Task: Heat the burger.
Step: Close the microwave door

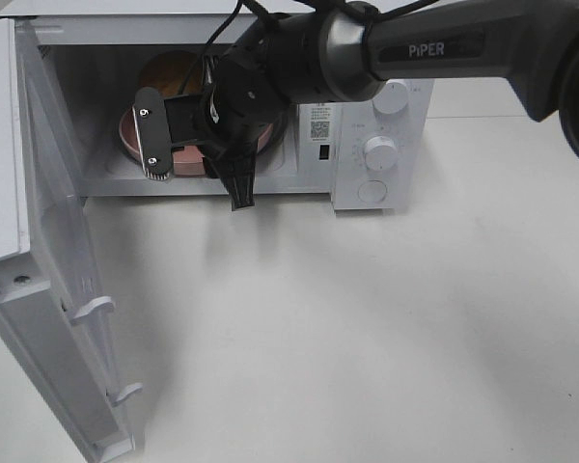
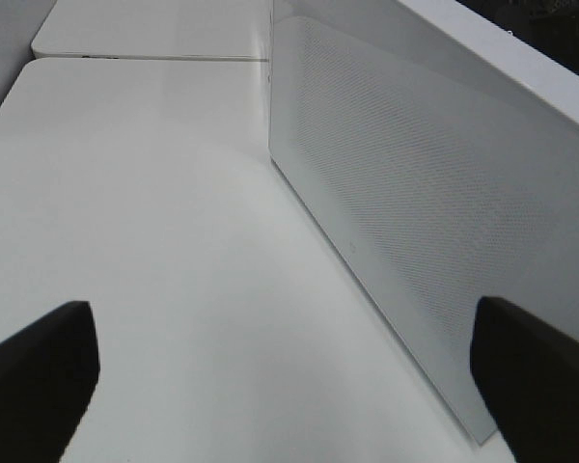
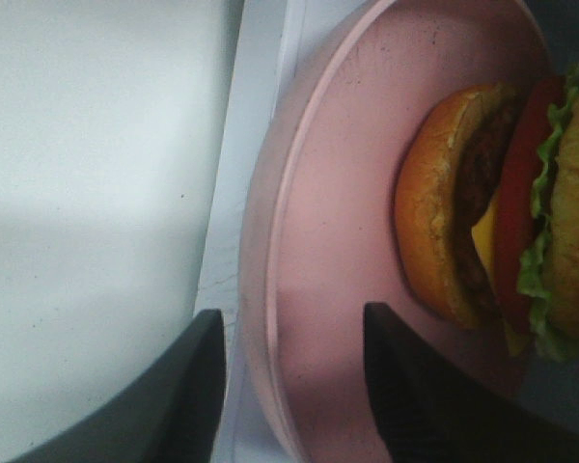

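The burger (image 3: pixel 492 207) lies on a round pink plate (image 3: pixel 338 241) inside the open microwave (image 1: pixel 309 24). Its brown bun (image 1: pixel 172 73) shows behind my right arm in the high view. My right gripper (image 3: pixel 291 391) reaches into the oven mouth. Its jaws stand apart on either side of the plate's near rim (image 3: pixel 261 318), one finger outside the rim and one over the plate, with a gap showing at the rim. In the high view that gripper (image 1: pixel 195 162) hides most of the plate (image 1: pixel 128 130). My left gripper (image 2: pixel 289 386) is wide open and empty beside the microwave's perforated door.
The microwave door (image 1: pixel 48 289) hangs open at the left, swung out toward the table's front. The control panel with its dials (image 1: pixel 378 149) is right of the oven opening. White tabletop (image 1: pixel 347 328) spreads in front of it.
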